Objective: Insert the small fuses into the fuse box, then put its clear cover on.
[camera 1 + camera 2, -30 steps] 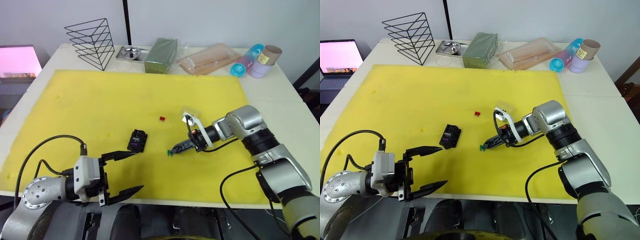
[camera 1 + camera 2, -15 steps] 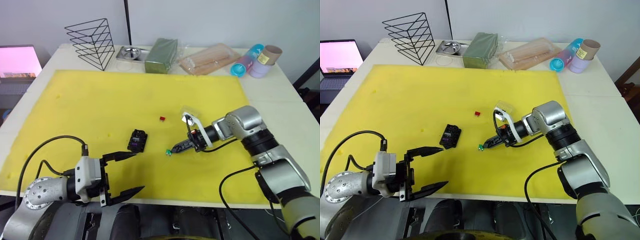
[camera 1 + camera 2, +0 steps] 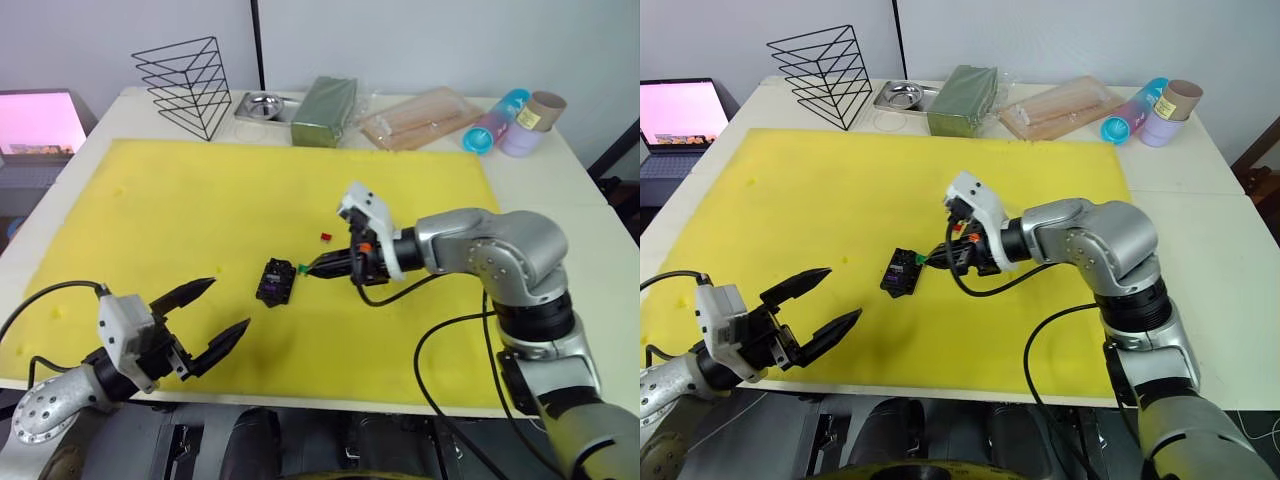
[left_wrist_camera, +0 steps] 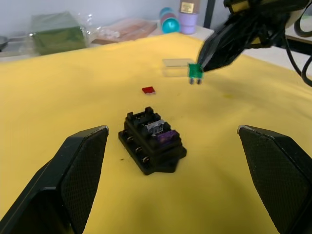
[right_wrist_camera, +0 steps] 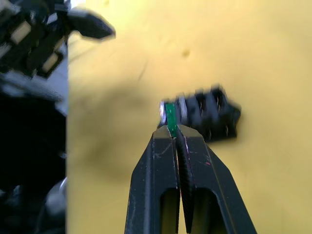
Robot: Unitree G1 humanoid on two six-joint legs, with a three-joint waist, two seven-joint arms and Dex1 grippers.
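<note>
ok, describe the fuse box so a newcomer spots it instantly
Start at the yellow foam mat covering the table. Near its middle, just ahead of the right end effector holding the green fuse, sits the fuse box: the mat's only black slotted block, purple fuse already seated.

green fuse (image 5: 170,113) pinched, blurry fuse box (image 5: 209,114) behind

Yellow mat (image 3: 200,210) (fuse box (image 3: 274,282), perhaps cover (image 4: 175,68))

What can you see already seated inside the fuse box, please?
In the fuse box, a purple fuse and a pale fuse sit side by side; their blades are hidden inside the slots.
</note>
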